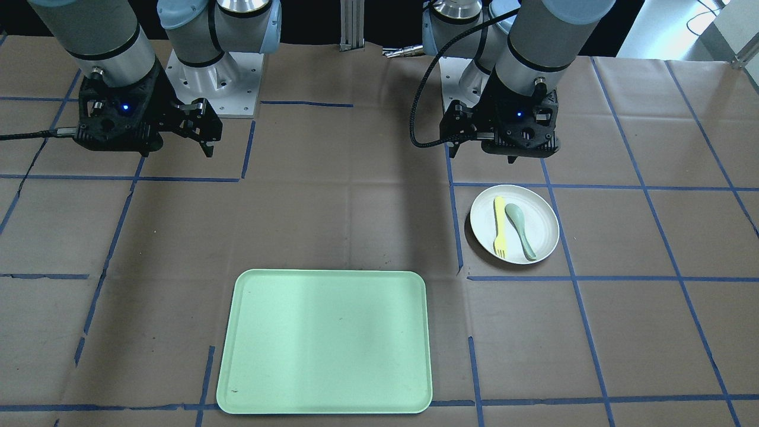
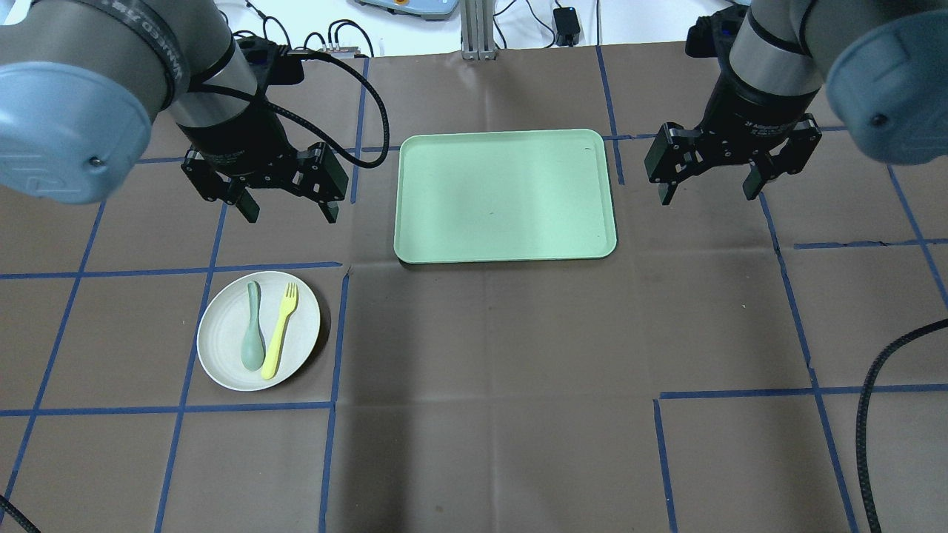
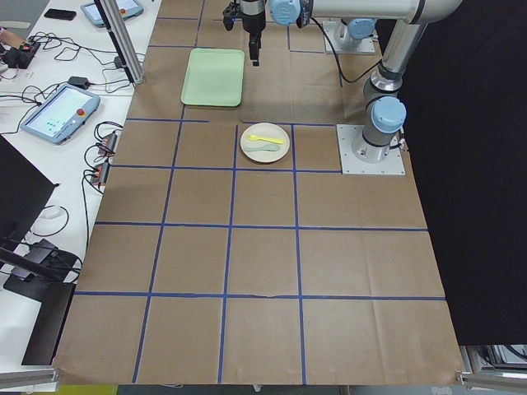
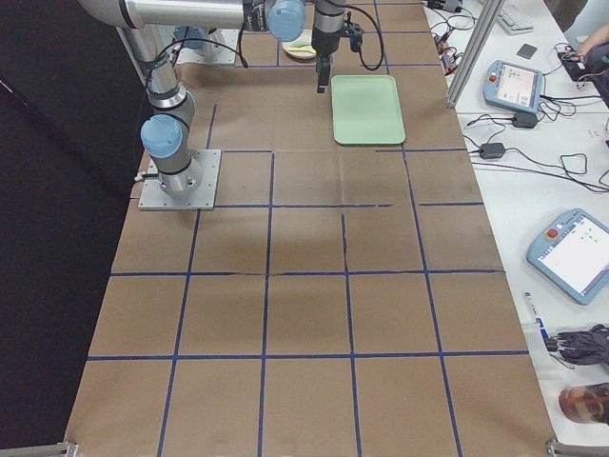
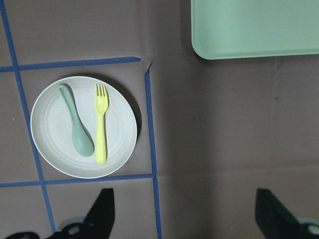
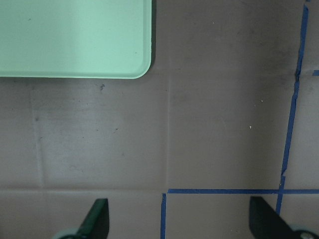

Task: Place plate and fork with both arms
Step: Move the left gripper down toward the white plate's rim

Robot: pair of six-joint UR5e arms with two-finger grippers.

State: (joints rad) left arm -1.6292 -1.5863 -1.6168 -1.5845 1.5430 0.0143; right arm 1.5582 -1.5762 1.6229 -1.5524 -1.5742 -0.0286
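The off-white round plate (image 2: 222,355) lies on the table at the robot's left, on the right in the front view (image 1: 542,219) and on the left in the left wrist view (image 5: 50,144). On it lie the light-yellow fork (image 2: 279,330) and a grey-green spoon (image 2: 253,339), side by side. My left gripper (image 2: 289,210) hangs open and empty above the table, beyond the plate. My right gripper (image 2: 707,189) hangs open and empty to the right of the mint-green tray (image 2: 506,194).
The tray (image 1: 326,341) lies at the table's middle, far from the robot, with nothing on it. Brown paper with blue tape lines covers the table. Black cables hang from both wrists. Tablets and wires lie beyond the table's far edge (image 4: 519,86).
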